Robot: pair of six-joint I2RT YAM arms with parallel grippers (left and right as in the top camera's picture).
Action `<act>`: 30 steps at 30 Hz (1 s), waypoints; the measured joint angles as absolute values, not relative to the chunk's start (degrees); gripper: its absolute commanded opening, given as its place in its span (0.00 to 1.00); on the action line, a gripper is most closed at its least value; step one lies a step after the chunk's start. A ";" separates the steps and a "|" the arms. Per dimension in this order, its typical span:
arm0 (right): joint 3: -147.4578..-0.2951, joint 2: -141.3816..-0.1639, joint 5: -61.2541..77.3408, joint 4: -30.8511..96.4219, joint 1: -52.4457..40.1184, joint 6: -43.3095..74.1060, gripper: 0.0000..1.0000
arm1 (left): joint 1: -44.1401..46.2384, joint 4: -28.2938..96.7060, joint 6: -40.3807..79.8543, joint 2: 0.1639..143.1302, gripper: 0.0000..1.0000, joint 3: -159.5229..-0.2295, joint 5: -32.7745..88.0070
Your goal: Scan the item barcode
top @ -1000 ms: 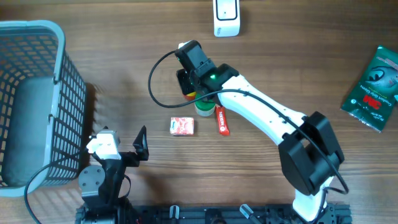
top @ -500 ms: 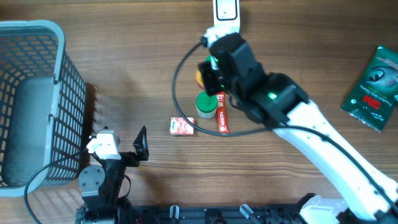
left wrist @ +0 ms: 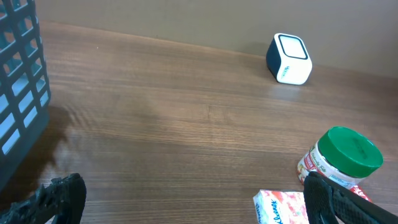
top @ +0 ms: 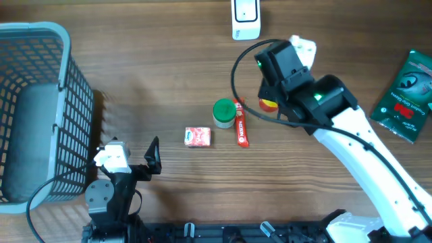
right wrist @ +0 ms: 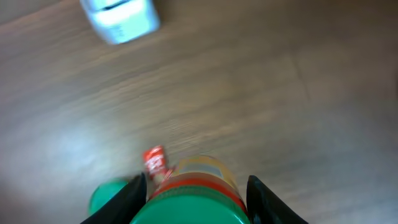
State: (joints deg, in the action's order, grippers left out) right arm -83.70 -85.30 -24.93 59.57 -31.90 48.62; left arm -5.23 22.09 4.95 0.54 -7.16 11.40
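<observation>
My right gripper [top: 272, 102] is shut on a jar with a green lid and a red and yellow label [right wrist: 200, 186], held above the table to the right of the other items. Only the jar's red and yellow side [top: 268, 104] shows under the wrist from overhead. No barcode can be seen on it. The white scanner [top: 245, 17] stands at the back edge, up and to the left of the held jar; it is blurred in the right wrist view [right wrist: 121, 18]. My left gripper [left wrist: 196, 200] rests open and empty at the front left.
A second green-lidded jar [top: 224, 113], a red bar [top: 241, 130] and a pink packet [top: 198, 137] lie mid-table. A dark green packet [top: 405, 98] lies at the far right. A grey basket [top: 64, 115] fills the left side.
The right arm has carried the jar to the right, from beside the jar on the table to a spot right of the red bar. The left arm has not moved.
</observation>
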 measured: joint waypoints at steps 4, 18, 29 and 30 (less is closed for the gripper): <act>-77.82 -89.65 -27.86 59.57 -29.52 65.49 0.31 | -5.23 22.11 4.95 0.54 1.00 -7.16 11.42; -75.09 -100.36 -30.46 60.01 -27.97 91.74 0.77 | -5.23 22.11 4.95 0.54 1.00 -7.16 11.40; -82.52 -98.04 -22.39 67.37 -27.97 79.57 1.00 | -5.23 22.09 4.95 0.54 1.00 -7.16 11.42; -83.68 -96.99 -21.34 67.31 -27.97 75.50 1.00 | -5.23 22.11 4.95 0.54 1.00 -7.16 11.42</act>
